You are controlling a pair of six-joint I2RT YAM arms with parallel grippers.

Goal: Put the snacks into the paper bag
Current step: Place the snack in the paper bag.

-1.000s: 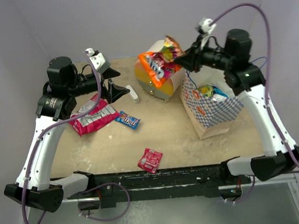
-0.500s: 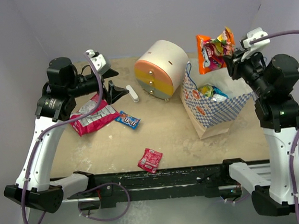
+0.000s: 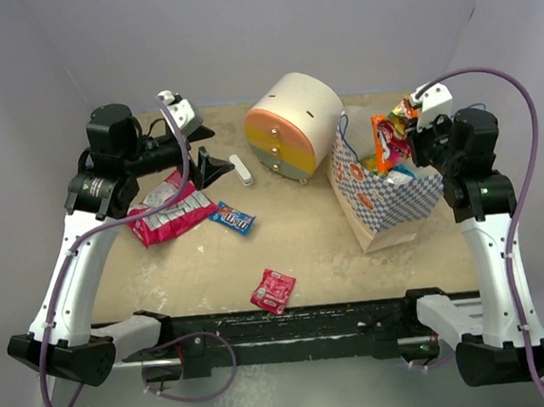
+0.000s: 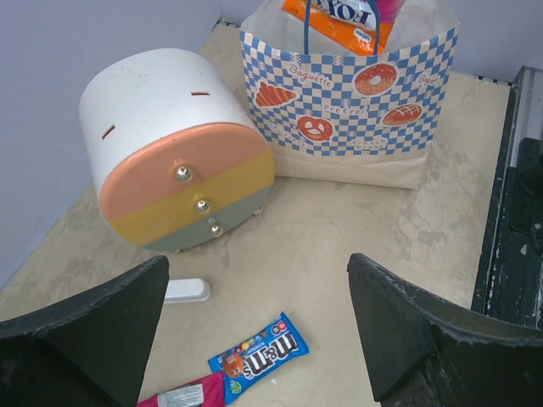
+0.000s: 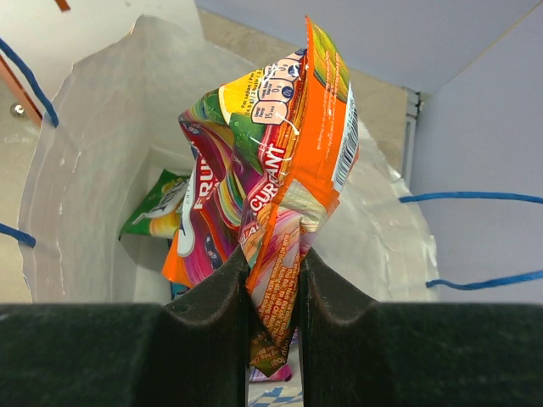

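Orange foil packet (image 5: 284, 186), light, crinkly and likely slippery, hangs pinched by its crumpled edge in the right pincer (image 5: 273, 270) at the mouth of the paper bag (image 3: 387, 205) near the right edge of the surface (image 3: 318, 242), left pincer (image 4: 256, 263) wide

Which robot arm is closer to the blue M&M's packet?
Left. The left arm hangs just behind the blue M&M's packet, jaws open. The right arm is far across at the paper bag, its jaws shut on an orange snack packet.

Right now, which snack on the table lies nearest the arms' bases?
The small red packet, alone up front; the blue M&M's packet and large pink packet lie farther back.
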